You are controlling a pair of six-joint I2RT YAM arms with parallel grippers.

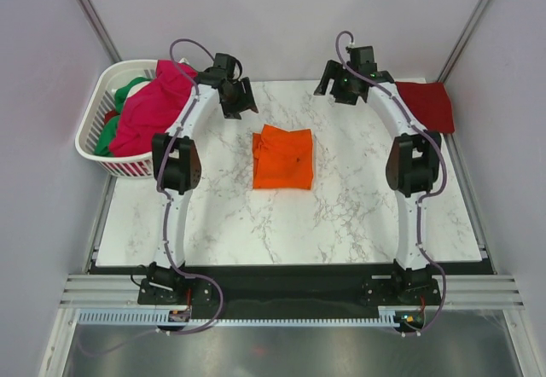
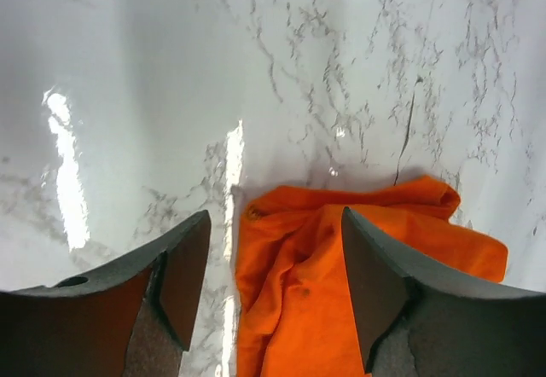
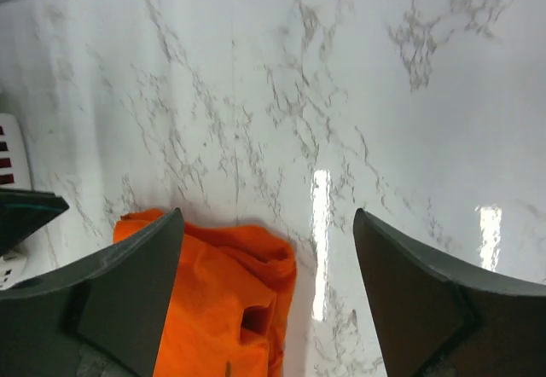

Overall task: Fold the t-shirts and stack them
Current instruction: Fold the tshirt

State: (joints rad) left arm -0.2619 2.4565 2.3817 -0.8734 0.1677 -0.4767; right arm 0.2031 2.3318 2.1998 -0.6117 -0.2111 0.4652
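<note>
A bright orange t-shirt (image 1: 283, 158) lies folded into a rough square at the middle of the marble table. My left gripper (image 1: 240, 102) hovers above its far left corner, open, with nothing between the fingers. In the left wrist view, that gripper (image 2: 275, 223) frames the orange cloth (image 2: 299, 300) lying below. My right gripper (image 1: 343, 87) hangs open beyond the far right corner, and the right wrist view shows it (image 3: 268, 223) over the shirt's edge (image 3: 217, 309) and bare marble. A dark red t-shirt (image 1: 429, 104) lies at the table's far right. Magenta-pink (image 1: 149, 108) and green (image 1: 128, 89) t-shirts fill the basket.
A white slatted basket (image 1: 92, 142) stands off the table's far left corner; a bit of it shows at the left edge of the right wrist view (image 3: 8, 151). The marble table (image 1: 256, 223) is ringed by grey walls on three sides.
</note>
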